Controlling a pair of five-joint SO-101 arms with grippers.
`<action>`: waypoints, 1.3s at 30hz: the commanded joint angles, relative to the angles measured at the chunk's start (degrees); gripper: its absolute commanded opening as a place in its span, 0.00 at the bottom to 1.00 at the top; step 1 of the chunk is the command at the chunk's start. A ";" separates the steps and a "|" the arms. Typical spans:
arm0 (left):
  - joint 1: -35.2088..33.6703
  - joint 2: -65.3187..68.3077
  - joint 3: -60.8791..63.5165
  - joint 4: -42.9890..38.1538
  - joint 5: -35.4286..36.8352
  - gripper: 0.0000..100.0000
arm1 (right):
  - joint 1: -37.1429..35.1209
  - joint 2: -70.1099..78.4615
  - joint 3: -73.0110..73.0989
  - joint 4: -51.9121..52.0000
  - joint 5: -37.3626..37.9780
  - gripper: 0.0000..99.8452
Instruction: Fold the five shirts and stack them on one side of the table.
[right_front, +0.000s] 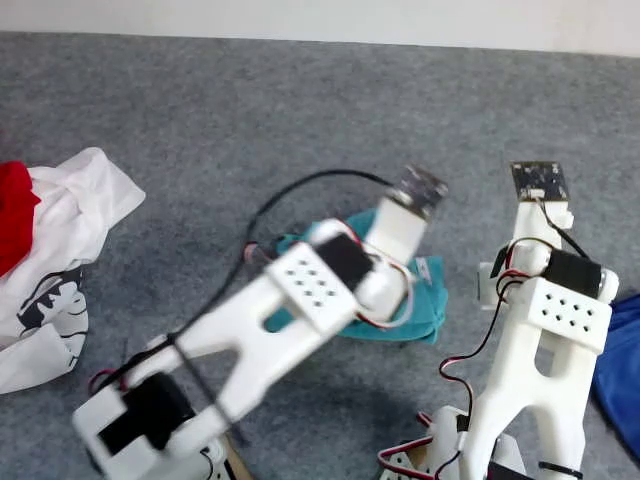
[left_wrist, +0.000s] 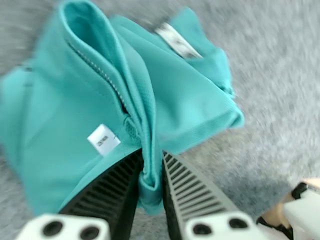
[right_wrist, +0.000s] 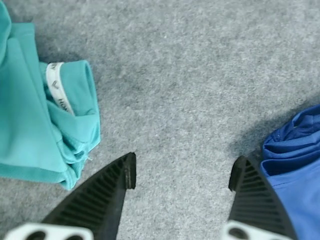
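A teal shirt (right_front: 420, 300) lies bunched on the grey table near its middle, partly under the left arm. In the left wrist view my left gripper (left_wrist: 151, 172) is shut on a raised fold of the teal shirt (left_wrist: 75, 115). My right gripper (right_wrist: 182, 172) hangs open over bare table, with the teal shirt (right_wrist: 30, 130) on one side and a blue shirt (right_wrist: 295, 165) on the other. The blue shirt (right_front: 622, 370) lies at the table's right edge. A white shirt (right_front: 60, 270) with a red shirt (right_front: 12, 212) on it lies at the left edge.
The grey felt table (right_front: 250, 110) stretches bare toward the far side. A black cable (right_front: 290, 195) loops over the table behind the left arm. The right arm's white body (right_front: 545, 330) stands upright to the right of the teal shirt.
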 joint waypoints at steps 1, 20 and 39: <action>5.14 2.42 -5.93 -1.05 0.44 0.02 | 0.75 -1.36 -0.22 -1.19 0.88 0.30; 10.42 16.84 -16.84 -4.75 0.62 0.08 | 0.75 -1.36 -0.22 -1.19 0.97 0.30; -8.40 -7.34 -16.04 4.92 0.62 0.27 | -7.34 -1.98 -1.01 -1.27 -6.59 0.30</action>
